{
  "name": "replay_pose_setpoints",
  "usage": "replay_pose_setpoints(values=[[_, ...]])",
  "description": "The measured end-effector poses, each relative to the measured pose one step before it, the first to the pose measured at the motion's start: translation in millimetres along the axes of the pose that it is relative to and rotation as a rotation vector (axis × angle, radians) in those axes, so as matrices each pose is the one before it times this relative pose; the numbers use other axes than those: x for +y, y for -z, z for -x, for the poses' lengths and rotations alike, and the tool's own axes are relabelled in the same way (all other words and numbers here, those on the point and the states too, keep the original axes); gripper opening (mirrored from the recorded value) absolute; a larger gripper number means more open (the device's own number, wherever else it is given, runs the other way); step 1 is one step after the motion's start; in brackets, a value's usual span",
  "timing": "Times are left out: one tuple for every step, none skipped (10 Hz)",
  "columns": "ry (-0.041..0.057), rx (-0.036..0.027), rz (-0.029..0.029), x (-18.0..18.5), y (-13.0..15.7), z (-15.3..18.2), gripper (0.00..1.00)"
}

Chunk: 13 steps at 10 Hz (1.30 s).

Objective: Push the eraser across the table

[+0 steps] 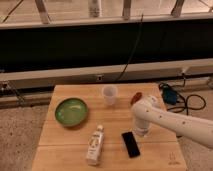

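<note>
The eraser, a flat black slab, lies on the light wooden table near the front edge, right of centre. My white arm reaches in from the right. The gripper points down at the table just to the upper right of the eraser, close to its far end. I cannot tell whether it touches the eraser.
A green bowl sits at the left. A clear cup stands at the back centre. A white bottle lies left of the eraser. A reddish-brown oval thing is behind the arm. Cables lie on the floor at the right.
</note>
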Motion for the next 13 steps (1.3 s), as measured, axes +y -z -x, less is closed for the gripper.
replay_pose_setpoints(values=[[-0.00013,0.00069,0.00098,0.41,-0.1,-0.3,0.01],[-0.00031,0.00012,0.00036,0.17,-0.03,-0.15,0.01],[0.00048,0.00047,0.00097,0.36,-0.1,0.03,0.01],[0.00185,0.00115,0.00035,-0.05,-0.02,0.37,0.01],[-0.00022,-0.00026,0.00027,0.05,-0.05,0.03,0.01],[0.00001,0.00006,0.00004,0.02,0.03,-0.01,0.01],[0.00004,0.00006,0.0,0.0,-0.04,-0.01,0.01],[-0.00012,0.00001,-0.00001,0.02,0.06,-0.04,0.01],[-0.00003,0.00003,0.00035,0.1,0.0,-0.01,0.01],[-0.00004,-0.00002,0.00001,0.0,0.02,0.0,0.01],[0.00068,0.00011,0.00006,-0.16,0.03,0.26,0.01],[0.01755,0.0108,0.00776,-0.51,0.43,3.76,0.01],[0.01525,0.00346,0.00505,-1.0,-0.07,5.67,0.01]])
